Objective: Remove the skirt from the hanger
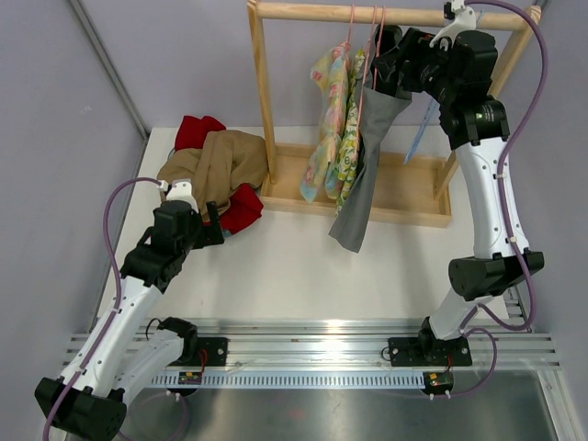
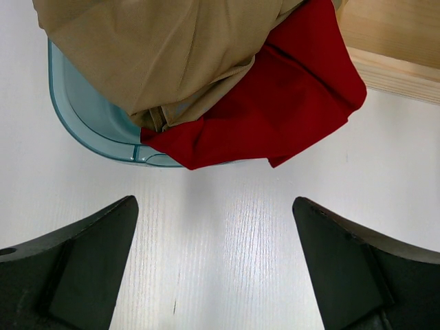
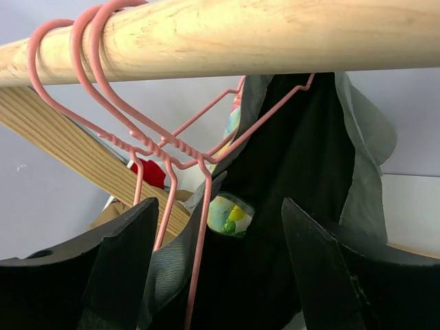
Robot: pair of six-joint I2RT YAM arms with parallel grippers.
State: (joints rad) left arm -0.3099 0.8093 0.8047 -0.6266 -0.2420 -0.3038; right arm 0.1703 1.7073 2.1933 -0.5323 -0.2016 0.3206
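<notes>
Seen from above, the right claw (image 3: 214,206) shows to the left of its wrist. Raised under the rail (image 3: 240,34), it stands wide around skirt (image 3: 364,185) and hanger (image 3: 161,146). Left claw (image 2: 213,201), far below the rail, gapes empty.

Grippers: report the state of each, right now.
Left gripper: open, holding nothing, over the table near the red cloth.
Right gripper: open, jaws either side of the gray skirt, not clamped on it.
</notes>
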